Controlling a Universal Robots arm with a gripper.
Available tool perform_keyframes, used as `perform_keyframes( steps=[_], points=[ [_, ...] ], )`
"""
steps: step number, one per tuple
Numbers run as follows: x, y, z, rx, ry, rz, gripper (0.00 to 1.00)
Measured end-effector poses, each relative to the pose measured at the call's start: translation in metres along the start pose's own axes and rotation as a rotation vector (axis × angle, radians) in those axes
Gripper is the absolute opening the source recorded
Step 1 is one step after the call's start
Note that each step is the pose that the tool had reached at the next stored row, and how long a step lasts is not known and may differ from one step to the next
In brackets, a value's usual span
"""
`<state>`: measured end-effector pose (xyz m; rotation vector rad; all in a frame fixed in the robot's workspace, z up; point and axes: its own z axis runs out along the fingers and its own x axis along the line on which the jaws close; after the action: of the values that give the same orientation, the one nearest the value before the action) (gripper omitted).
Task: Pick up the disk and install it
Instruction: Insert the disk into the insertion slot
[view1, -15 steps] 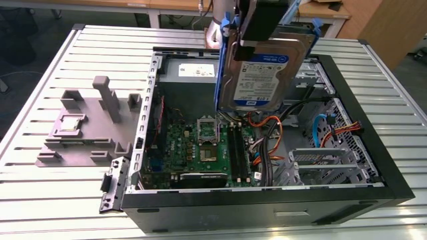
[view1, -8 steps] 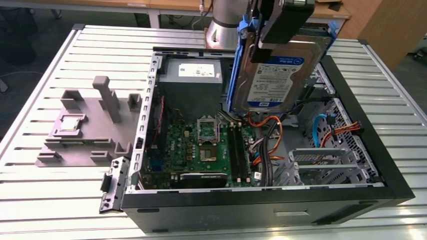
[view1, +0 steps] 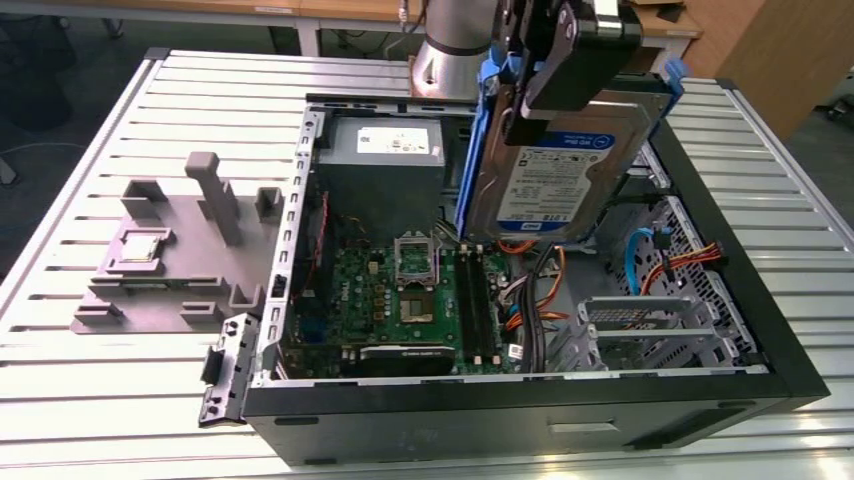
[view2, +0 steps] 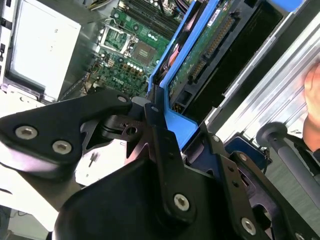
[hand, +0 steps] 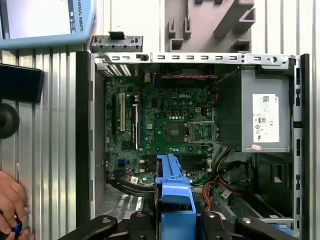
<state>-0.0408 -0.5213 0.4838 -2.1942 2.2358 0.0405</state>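
The disk (view1: 554, 185), silver-grey with a white-and-blue label and a blue carrier frame, hangs nearly upright above the open computer case (view1: 747, 300). It sits over the edge of the motherboard (view1: 400, 300), toward the exterior view's right. My gripper (view1: 541, 95) is shut on its upper end. The second wrist view has the disk's green underside (view2: 200, 55) and blue frame running away from my gripper (view2: 170, 130). In the first wrist view the blue carrier (hand: 172, 190) sticks out from my gripper (hand: 172, 222) over the case interior.
Inside the case are a power supply (view1: 387, 150), loose orange and blue cables (view1: 534, 300), and a metal drive cage (view1: 641, 325). A grey fixture (view1: 174, 260) holding a small chip (view1: 140, 245) stands on the slatted table. A person's hand (hand: 10, 200) rests beside the case.
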Motion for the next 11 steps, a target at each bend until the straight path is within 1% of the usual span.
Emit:
perform_keyframes(
  steps=[2, 3, 4, 11],
  points=[
    [0.0017, -0.0002, 0.0001, 0.0, 0.0002, 0.0, 0.37],
    [0.0039, -0.0008, 0.0009, 0.0, 0.0, 0.0, 0.37],
    [0.0039, -0.0018, 0.0011, 0.0, 0.0, 0.0, 0.37],
    [0.0038, -0.0135, 0.0024, 0.0, 0.0002, 0.0, 0.37]
  ],
)
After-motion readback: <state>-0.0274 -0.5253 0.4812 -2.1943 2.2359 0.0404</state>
